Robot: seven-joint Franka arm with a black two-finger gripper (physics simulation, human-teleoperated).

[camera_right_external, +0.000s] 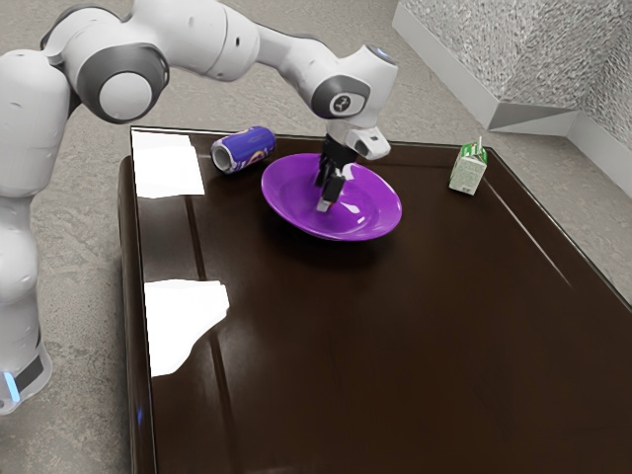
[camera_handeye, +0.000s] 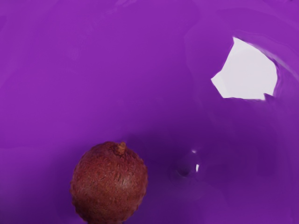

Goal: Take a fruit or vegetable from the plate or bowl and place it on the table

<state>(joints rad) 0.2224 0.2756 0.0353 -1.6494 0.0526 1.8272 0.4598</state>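
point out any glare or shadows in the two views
Exterior view: two blown-out white patches on the glossy dark brown table, smaller bright glints on the shiny purple plate, soft shadow beneath it; wrist view: a jagged white glare patch on the plate, darker purple shading around the round reddish-brown fruit

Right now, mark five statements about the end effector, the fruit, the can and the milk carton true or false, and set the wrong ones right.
1. The end effector reaches down over the purple plate. True.
2. The red-brown fruit has a short stem stub. True.
3. The red-brown fruit rests directly on the table. False: it sits in the purple plate.
4. The blue can is nearer the purple plate than the milk carton is. True.
5. The blue can stands upright. False: the blue can lies on its side.
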